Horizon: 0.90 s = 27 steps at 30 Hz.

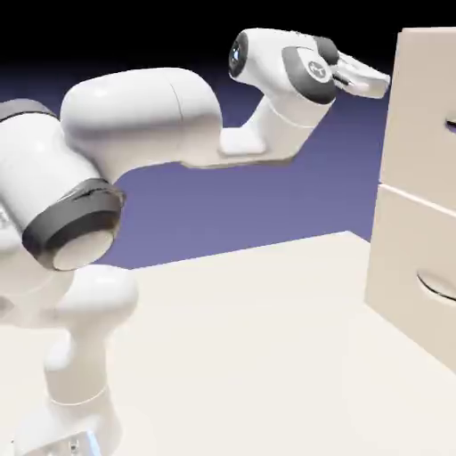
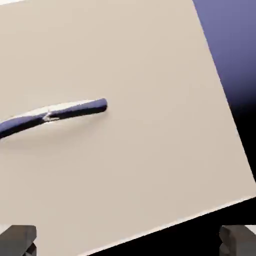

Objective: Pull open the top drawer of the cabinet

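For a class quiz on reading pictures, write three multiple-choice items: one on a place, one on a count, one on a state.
1. Where does the cabinet stand in the exterior view?
A) left edge
B) right edge
C) bottom middle

2. How many drawer fronts show in the exterior view?
A) one
B) four
C) two

3. How is the claw?
A) open, holding nothing
B) shut on a handle
C) shut on nothing

Key:
1 B: the cabinet is cut off by that view's right edge.
2 C: a seam parts the top drawer from the lower drawer.
3 A: in the hand view the claw's tips stand wide apart, and the handle lies outside them.
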Each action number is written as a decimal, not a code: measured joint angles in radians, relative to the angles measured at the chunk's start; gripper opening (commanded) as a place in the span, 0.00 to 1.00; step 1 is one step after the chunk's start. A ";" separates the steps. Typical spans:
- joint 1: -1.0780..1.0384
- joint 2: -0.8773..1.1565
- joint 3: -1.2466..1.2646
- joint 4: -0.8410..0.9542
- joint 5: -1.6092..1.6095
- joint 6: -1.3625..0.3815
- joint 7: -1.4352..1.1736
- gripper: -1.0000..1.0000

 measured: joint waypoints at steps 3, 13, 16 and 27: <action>0.083 -0.012 -0.071 0.056 -0.107 -0.007 -0.130 0.50; 0.359 -0.053 -0.307 0.243 -0.463 -0.030 -0.565 0.50; 0.442 -0.065 -0.378 0.299 -0.570 -0.037 -0.696 0.50; 0.714 -0.123 -0.589 0.511 -0.802 -0.043 -1.081 0.50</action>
